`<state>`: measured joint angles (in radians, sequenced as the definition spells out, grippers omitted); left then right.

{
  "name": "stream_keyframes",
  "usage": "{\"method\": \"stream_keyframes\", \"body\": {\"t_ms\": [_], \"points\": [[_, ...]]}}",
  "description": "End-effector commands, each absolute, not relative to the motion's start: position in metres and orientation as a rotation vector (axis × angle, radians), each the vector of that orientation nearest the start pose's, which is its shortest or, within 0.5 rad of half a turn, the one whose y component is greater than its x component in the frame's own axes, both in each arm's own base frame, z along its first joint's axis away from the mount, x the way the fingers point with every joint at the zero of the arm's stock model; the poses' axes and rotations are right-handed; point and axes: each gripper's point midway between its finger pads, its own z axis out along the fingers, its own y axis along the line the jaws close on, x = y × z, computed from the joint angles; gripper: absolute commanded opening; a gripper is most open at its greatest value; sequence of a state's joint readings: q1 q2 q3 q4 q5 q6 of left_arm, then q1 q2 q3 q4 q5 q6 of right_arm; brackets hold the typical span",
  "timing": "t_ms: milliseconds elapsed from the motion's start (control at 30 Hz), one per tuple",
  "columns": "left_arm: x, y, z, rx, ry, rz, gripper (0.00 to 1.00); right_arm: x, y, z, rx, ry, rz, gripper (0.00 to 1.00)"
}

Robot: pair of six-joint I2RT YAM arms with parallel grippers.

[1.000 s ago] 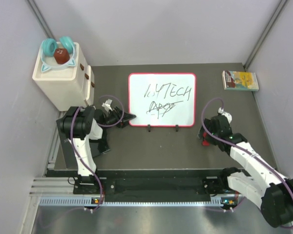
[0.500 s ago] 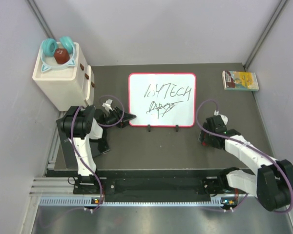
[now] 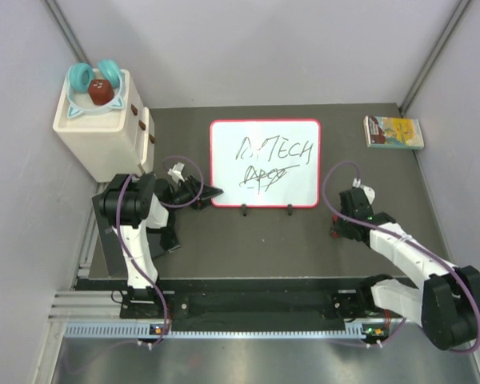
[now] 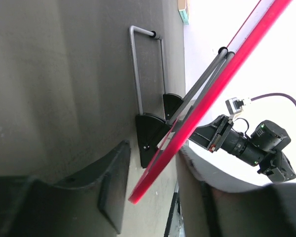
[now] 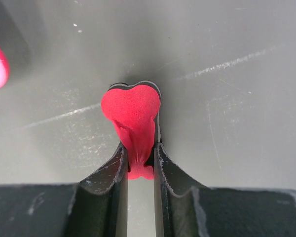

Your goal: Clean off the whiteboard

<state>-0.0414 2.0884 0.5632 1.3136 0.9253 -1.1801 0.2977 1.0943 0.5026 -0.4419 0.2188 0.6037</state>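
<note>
One right pincer (image 5: 139, 148) squeezes a red foam pad (image 5: 133, 111).

Glossy whiteboard (image 3: 265, 164), matt table (image 3: 224, 240), spongy red eraser (image 5: 133, 111).

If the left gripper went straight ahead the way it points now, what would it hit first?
Probably the large white whiteboard with the thin red rim: in the wrist view its near corner sits between the open fingers of the left gripper. Depth is uncertain.
</note>
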Motion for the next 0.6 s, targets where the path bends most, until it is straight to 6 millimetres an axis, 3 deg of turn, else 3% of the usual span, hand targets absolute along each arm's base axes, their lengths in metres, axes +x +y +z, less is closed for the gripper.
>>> {"method": "stream_keyframes", "body": {"t_ms": [0,100,367,567], "points": [[0.366,-0.178,0.108,-0.048,1.701,-1.591,0.43,0.239,0.056,0.049,0.469,2.437,0.109,0.0],[0.366,-0.178,0.107,-0.048,1.703,-1.595,0.34,0.243,0.061,0.069,0.452,2.381,0.171,0.0],[0.358,-0.179,0.112,-0.034,1.701,-1.594,0.34,0.261,0.096,0.128,0.359,2.232,0.433,0.0],[0.353,-0.179,0.112,-0.035,1.709,-1.6,0.34,0.27,0.115,0.14,0.282,2.208,0.448,0.0]]}}
